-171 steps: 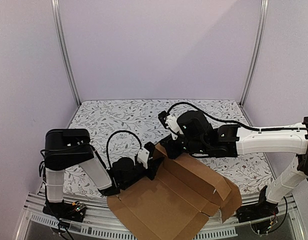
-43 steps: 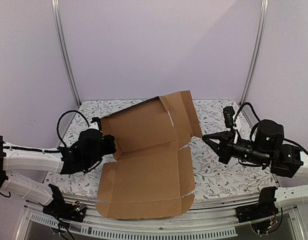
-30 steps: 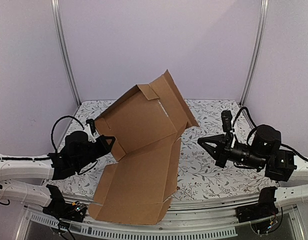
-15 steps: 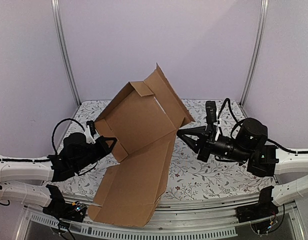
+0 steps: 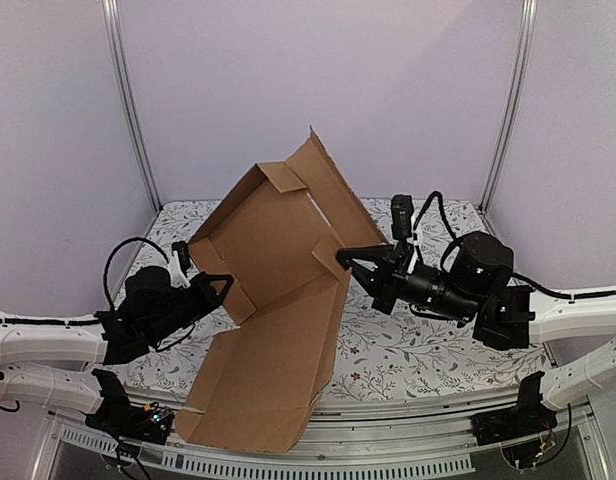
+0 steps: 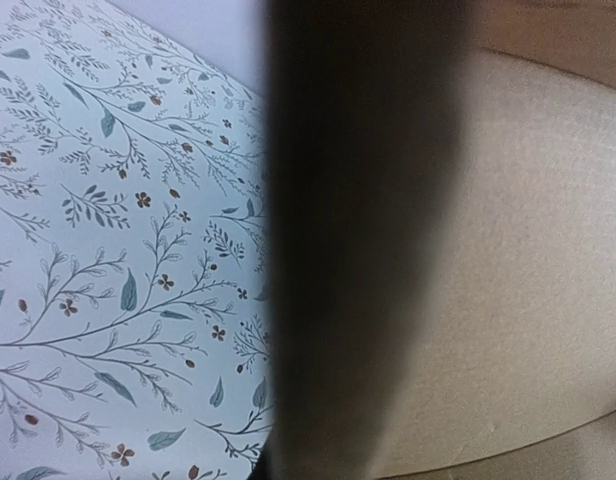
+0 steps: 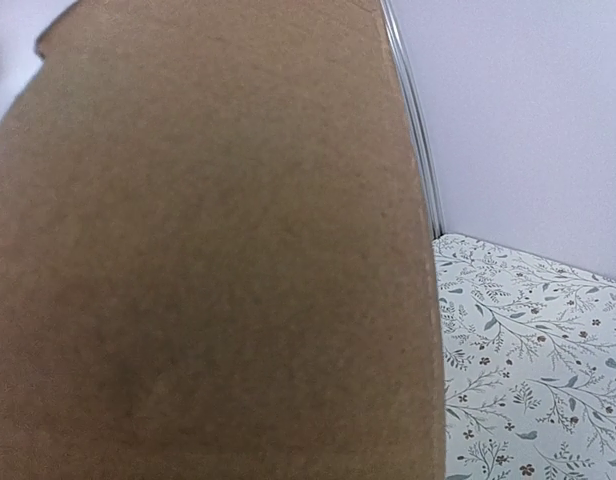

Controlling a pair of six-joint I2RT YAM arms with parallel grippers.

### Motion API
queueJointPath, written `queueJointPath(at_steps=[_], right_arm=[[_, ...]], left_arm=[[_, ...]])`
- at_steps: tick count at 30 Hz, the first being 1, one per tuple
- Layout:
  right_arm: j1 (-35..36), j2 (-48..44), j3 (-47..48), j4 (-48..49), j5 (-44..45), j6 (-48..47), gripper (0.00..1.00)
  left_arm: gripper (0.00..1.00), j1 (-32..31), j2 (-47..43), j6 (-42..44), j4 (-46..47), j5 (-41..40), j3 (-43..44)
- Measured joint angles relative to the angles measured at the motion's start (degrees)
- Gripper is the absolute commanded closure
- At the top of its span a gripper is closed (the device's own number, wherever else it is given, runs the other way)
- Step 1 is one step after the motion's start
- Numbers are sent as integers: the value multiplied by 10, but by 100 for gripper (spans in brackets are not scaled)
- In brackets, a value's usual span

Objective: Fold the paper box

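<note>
Grips the left side flap of the paper box (image 5: 278,250) with the left end effector (image 5: 220,286), jaws closed almost fully onto the cardboard. Sets the right end effector (image 5: 343,259), fully closed and empty, with tips against the right edge of the raised panel. Located between the two arms, left of centre on the floral tabletop (image 5: 418,350): lower panel sloping down to the near edge, upper panel folded up steeply, flaps standing along its top. Fills most of the right wrist view with plain brown cardboard.
</note>
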Motion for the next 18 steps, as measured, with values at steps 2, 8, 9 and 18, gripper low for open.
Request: queueJointPath(at_steps=[2, 8, 9, 18], right_arm=[[2, 9, 0, -2, 10, 3, 100], [15, 16, 0, -32, 46, 5, 100], [17, 17, 0, -40, 53, 5, 100], [23, 17, 0, -141, 91, 7, 100]], left_arm=[[100, 1, -1, 4, 0, -1, 0], [100, 8, -1, 23, -4, -6, 0], [100, 9, -1, 28, -6, -7, 0], [100, 19, -2, 71, -39, -10, 7]])
